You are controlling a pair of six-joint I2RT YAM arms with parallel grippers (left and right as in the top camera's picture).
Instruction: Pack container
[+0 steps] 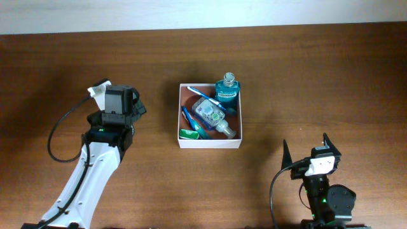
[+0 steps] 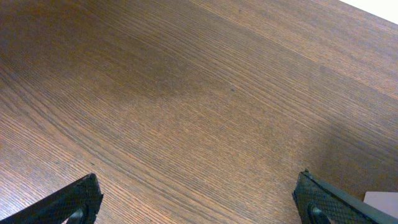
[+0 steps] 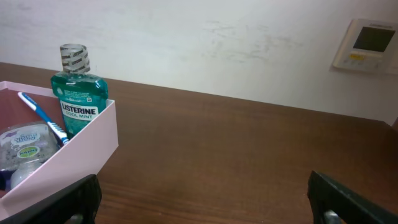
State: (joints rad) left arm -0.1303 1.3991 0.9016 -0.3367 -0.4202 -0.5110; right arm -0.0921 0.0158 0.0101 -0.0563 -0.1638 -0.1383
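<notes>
The container (image 1: 210, 144), a shallow white-walled square box with a reddish-brown inside, sits mid-table. In it a teal mouthwash bottle (image 1: 227, 89) stands at the back right corner. A clear pump bottle (image 1: 213, 117), a blue toothbrush (image 1: 205, 96) and a green item (image 1: 189, 133) lie inside. My left gripper (image 1: 138, 105) is open and empty over bare wood (image 2: 199, 199), left of the box. My right gripper (image 1: 306, 147) is open and empty (image 3: 202, 199), to the right of and nearer than the box. The right wrist view shows the box wall (image 3: 93, 140) and the teal bottle (image 3: 78, 99).
The brown wooden table (image 1: 318, 76) runs to a white wall at the back. A black cable (image 1: 57, 137) loops beside the left arm. A white wall control panel (image 3: 367, 43) shows in the right wrist view.
</notes>
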